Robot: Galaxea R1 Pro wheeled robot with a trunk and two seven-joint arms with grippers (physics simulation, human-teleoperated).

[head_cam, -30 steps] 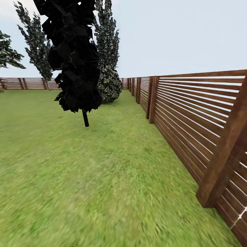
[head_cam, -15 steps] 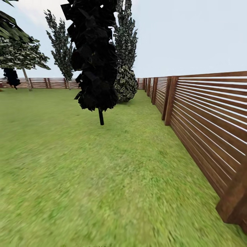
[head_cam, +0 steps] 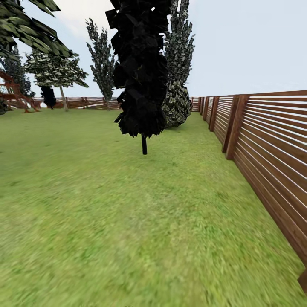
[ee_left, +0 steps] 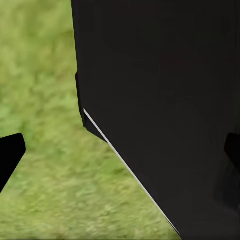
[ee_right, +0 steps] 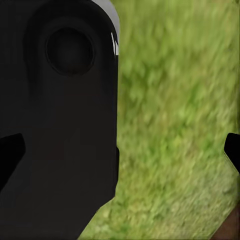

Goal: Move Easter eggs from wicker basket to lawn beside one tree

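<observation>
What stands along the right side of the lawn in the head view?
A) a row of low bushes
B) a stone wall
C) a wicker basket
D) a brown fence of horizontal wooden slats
D: the fence of brown horizontal slats runs along the right edge of the lawn, going back past the dark tree toward the far corner.

Bright flat daylight, no cast shadows; lawn blurs w/ nearness, esp. wrist views.

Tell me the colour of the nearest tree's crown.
Almost black, very dark; the tree shows best in the head view.
</observation>
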